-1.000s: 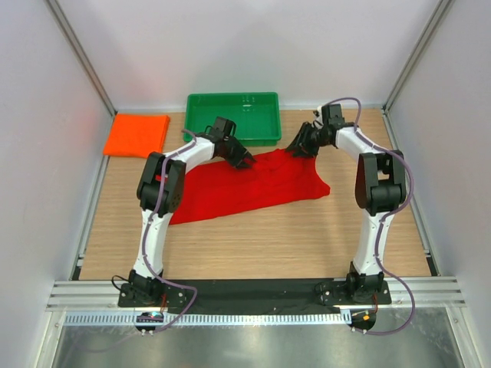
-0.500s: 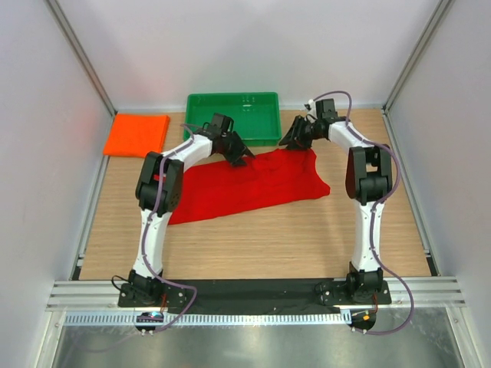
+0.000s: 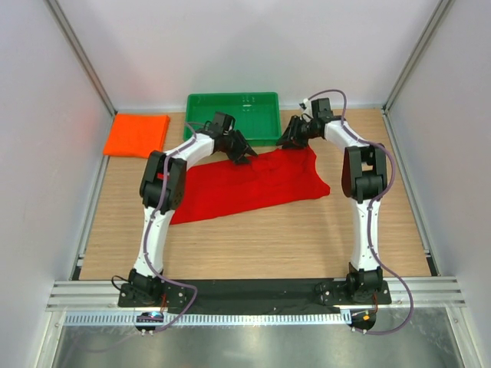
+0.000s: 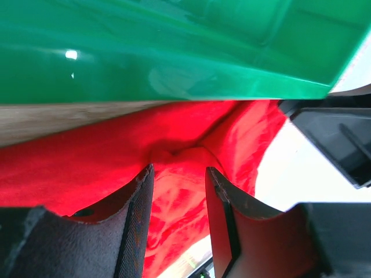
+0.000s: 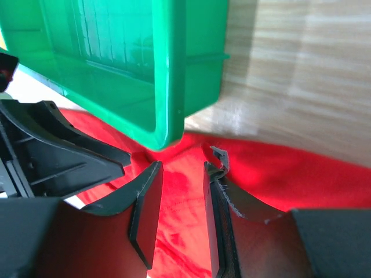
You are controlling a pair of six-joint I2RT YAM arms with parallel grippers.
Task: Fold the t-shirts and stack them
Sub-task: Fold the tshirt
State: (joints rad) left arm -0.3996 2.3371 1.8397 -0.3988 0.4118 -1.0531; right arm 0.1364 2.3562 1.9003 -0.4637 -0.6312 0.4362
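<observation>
The red t-shirt [image 3: 245, 188] lies spread flat across the middle of the table, its far edge against the green tray [image 3: 230, 95]. The orange t-shirt [image 3: 136, 134] lies folded at the far left. My left gripper [image 3: 244, 153] is low over the red shirt's far edge. In the left wrist view [image 4: 177, 171] its jaws are apart, with a raised ridge of red cloth [image 4: 179, 153] between them. My right gripper [image 3: 290, 140] is at the far right edge of the shirt by the tray's corner. In the right wrist view [image 5: 182, 168] its jaws are also apart over red cloth [image 5: 179, 202].
The green tray's near wall [image 4: 174, 52] and corner [image 5: 168, 87] stand right beyond both sets of fingertips. White walls with metal posts enclose the table on three sides. Bare wood shows near the shirt's front edge.
Both grippers have moved a little farther from me, toward the tray. The right gripper has also shifted left. The red shirt's far right corner now lies slightly closer to the tray.
</observation>
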